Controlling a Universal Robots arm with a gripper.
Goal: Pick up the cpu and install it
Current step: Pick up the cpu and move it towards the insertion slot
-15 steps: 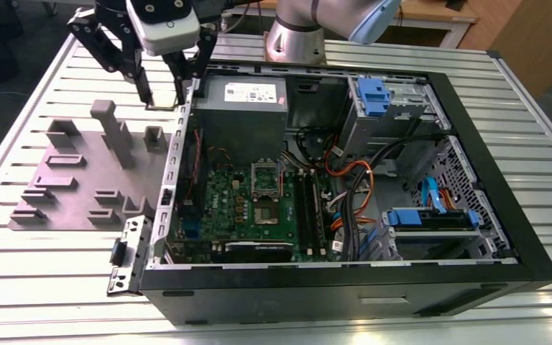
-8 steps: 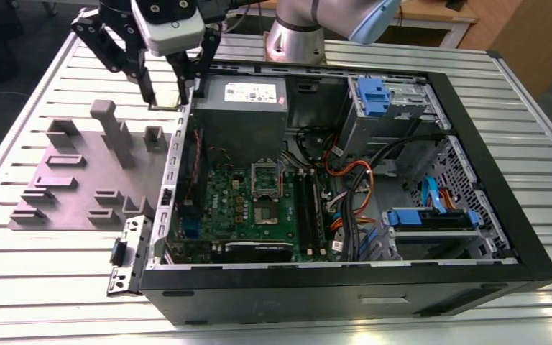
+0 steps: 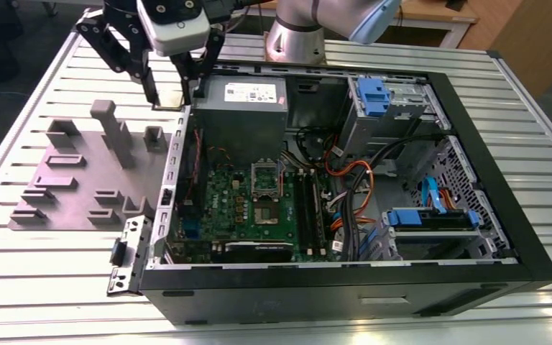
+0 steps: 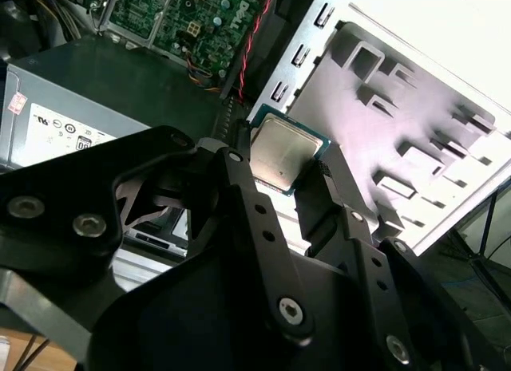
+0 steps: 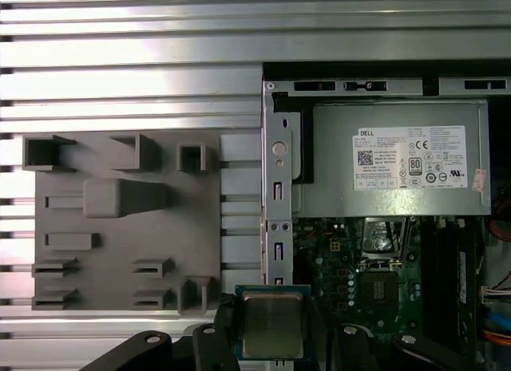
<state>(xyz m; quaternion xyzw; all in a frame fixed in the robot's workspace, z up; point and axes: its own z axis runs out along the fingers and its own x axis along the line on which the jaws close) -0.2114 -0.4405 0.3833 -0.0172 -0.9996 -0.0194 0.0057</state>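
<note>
Here the claw (image 5: 273, 333) is clamped on the cpu (image 5: 273, 323). In both wrist views its black fingers (image 4: 239, 179) press two opposite edges of the chip (image 4: 281, 154), whose silvery top faces the cameras. In the exterior view the claw (image 3: 169, 97) hangs at eleven o'clock, raised above what lies beneath it.

Right under the held chip, in the first wrist view, runs the perforated side wall of the open case (image 5: 275, 187). The grey moulded tray (image 5: 120, 219) lies to one side of that wall and the motherboard (image 5: 335, 275) to the other.

In the exterior view the tray (image 3: 84, 180) sits just beside the case (image 3: 506, 237), at its nine o'clock. The boxy power supply (image 3: 242, 108) fills the case's twelve o'clock corner, close at three o'clock of the claw. It stands between the claw and the socket (image 3: 267, 215).

The socket lies uncovered in the middle of the motherboard (image 3: 218, 201). Its hinged frame (image 3: 267, 176) is swung back on its twelve o'clock side.

Memory sticks (image 3: 307, 208) stand at three o'clock of the socket. Farther that way, orange and black cables (image 3: 348, 172) loop across. Blue-fronted drive cages (image 3: 430, 215) sit farther still.

The slatted metal surface (image 3: 46, 266) carries everything. The arm (image 3: 305, 36) rises beyond the case at twelve o'clock.
</note>
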